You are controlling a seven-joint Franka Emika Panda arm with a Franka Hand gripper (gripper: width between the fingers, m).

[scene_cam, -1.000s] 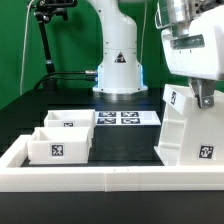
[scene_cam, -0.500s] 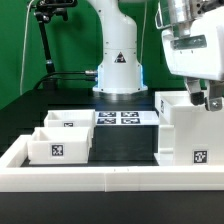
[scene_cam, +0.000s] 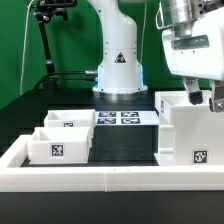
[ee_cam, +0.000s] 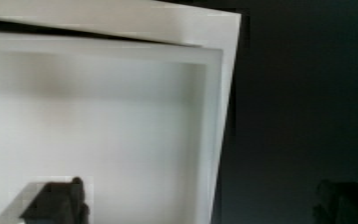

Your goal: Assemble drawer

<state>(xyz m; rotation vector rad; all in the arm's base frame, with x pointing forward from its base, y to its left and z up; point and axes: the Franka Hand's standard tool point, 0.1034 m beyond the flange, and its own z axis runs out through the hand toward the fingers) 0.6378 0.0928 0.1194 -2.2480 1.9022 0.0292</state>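
While the housing point(scene_cam: 186, 135) of the drawer stands upright on the bench point(scene_cam: 125, 145) at the exterior view's right, tucked into the corner of the low border wall point(scene_cam: 100, 180), probably so that it stays braced, the hand point(scene_cam: 200, 100) hangs at its top edge. The two trays point(scene_cam: 60, 145) sit together at the left, well apart from it, beside the marker board point(scene_cam: 125, 118).

In the wrist view the fingers point(ee_cam: 51, 200) stand wide apart, open. They straddle one edge of the housing point(ee_cam: 105, 130) and grip nothing, likely to clear it.
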